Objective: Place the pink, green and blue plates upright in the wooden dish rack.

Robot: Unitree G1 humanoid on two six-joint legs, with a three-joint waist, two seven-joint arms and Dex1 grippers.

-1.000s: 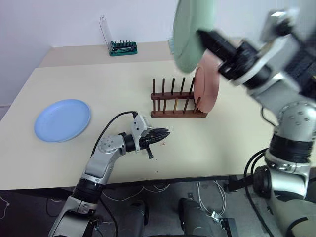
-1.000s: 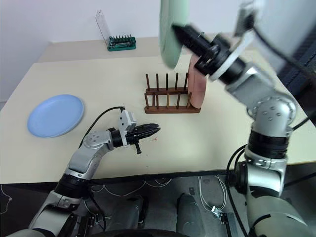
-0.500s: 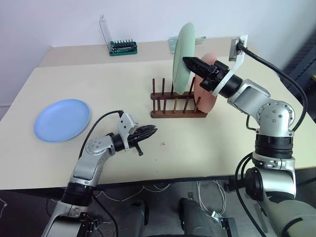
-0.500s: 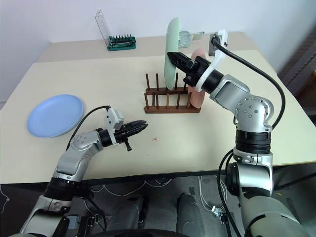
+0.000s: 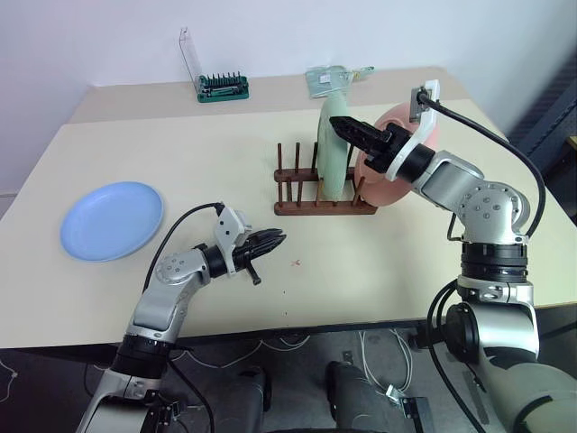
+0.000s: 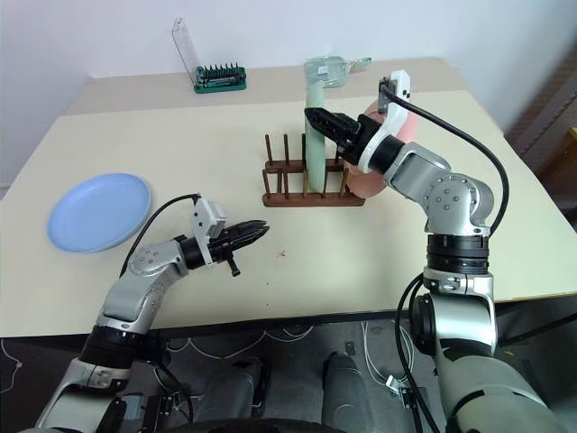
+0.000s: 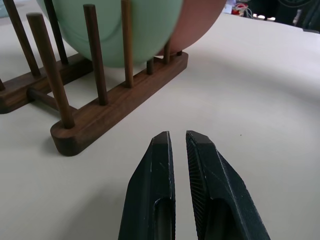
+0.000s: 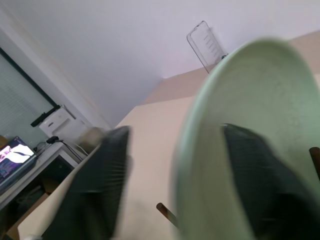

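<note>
**Mia:** Where are the plates?

**Ben:** The pale green round plastic plate (image 5: 334, 149) stands up in the small dark brown wooden dish rack (image 5: 325, 204). The pink round plastic plate (image 5: 397, 171) stands in the rack too, just right of the green one. The light blue round plate (image 5: 112, 220) lies flat on the tan table (image 5: 198, 135), far left of the rack.

**Mia:** And the hands?

**Ben:** The right gripper (image 8: 172, 185) has its fingers spread wide, one on each side of the green plate's rim. The left gripper (image 7: 177, 145) is pressed together, holding nothing, in front of the rack.

**Mia:** Any words to read?

**Ben:** None I can make out (the green tool holder (image 5: 224, 87) behind the rack is too small).
</note>
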